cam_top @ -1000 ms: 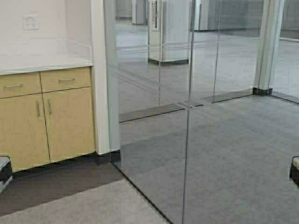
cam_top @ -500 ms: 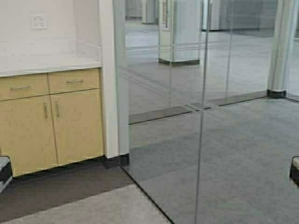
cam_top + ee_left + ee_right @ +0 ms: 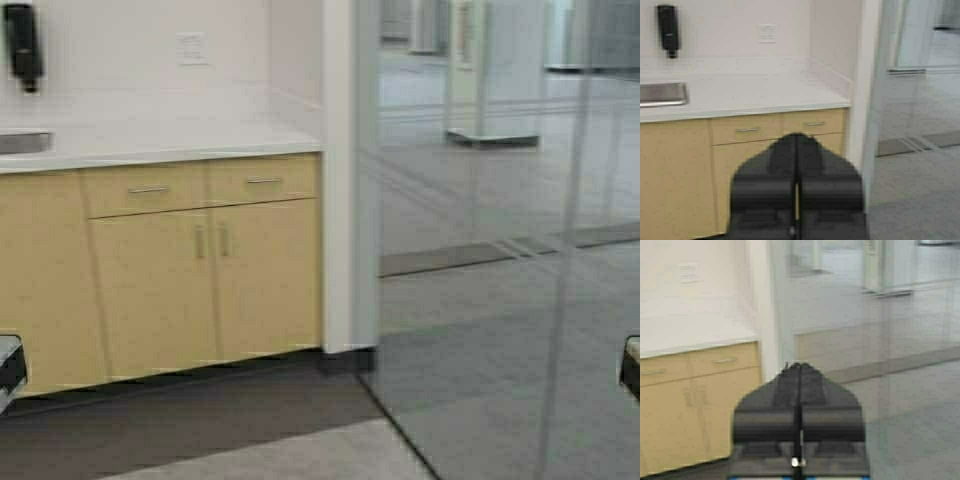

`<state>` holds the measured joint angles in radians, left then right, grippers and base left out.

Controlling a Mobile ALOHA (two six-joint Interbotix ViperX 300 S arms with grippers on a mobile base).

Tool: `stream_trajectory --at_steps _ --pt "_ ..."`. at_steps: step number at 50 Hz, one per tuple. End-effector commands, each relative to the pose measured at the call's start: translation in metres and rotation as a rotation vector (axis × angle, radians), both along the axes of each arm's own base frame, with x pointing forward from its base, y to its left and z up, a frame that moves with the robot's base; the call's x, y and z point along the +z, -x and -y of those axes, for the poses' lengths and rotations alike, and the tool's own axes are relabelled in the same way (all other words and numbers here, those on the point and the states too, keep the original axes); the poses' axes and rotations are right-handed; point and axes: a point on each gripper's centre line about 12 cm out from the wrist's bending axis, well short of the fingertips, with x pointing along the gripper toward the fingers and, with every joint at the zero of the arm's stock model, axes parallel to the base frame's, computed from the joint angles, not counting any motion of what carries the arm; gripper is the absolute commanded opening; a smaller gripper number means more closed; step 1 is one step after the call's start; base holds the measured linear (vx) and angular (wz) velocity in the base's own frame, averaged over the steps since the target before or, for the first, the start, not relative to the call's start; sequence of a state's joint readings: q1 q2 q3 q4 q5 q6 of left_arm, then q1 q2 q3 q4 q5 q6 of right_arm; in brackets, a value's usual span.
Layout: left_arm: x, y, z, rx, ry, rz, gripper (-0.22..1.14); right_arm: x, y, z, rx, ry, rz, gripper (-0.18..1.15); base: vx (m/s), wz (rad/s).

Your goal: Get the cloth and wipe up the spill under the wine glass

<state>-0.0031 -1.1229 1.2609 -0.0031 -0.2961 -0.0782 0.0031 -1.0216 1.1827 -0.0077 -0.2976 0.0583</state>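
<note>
Right gripper (image 3: 799, 371), jaws pressed together, before yellow cabinets (image 3: 695, 410), white countertop (image 3: 690, 335) and glass wall (image 3: 880, 315).

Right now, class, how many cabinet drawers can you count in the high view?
2. The left drawer and the right drawer sit side by side under the countertop, above the doors. More may lie beyond the picture's left edge.

You are facing a white counter (image 3: 160, 145) that runs along the wall over pale wood cabinets (image 3: 200, 270), with two drawers above a pair of doors. At the counter's left end a steel sink (image 3: 20, 142) is set into the top, and a black soap dispenser (image 3: 22, 45) hangs on the wall above it. A white wall outlet (image 3: 192, 47) sits above the counter's back edge, toward its right end. Just past the right end stands a white post (image 3: 338, 180), then a glass partition (image 3: 500, 230). Grey floor (image 3: 300, 455) lies below.
</note>
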Motion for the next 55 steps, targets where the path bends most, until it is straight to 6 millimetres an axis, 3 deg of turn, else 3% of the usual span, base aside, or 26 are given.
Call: stream_trajectory --at_steps 1,27,42,55 --pt "0.002 -0.002 0.0 0.0 0.005 0.005 0.02 0.008 -0.001 0.0 0.002 0.001 0.025 0.06 0.27 0.52" --pt "-0.002 -0.007 0.0 -0.001 0.015 -0.009 0.02 0.006 -0.001 0.0 0.002 0.001 0.02 0.06 0.28 0.48" --pt "0.0 -0.03 0.001 -0.009 0.023 -0.017 0.02 0.003 0.002 0.004 -0.028 0.043 0.015 0.06 0.28 0.4" --pt "-0.008 -0.03 0.002 -0.023 0.033 -0.042 0.02 -0.006 0.009 0.005 -0.036 0.049 0.004 0.06 0.33 0.32"
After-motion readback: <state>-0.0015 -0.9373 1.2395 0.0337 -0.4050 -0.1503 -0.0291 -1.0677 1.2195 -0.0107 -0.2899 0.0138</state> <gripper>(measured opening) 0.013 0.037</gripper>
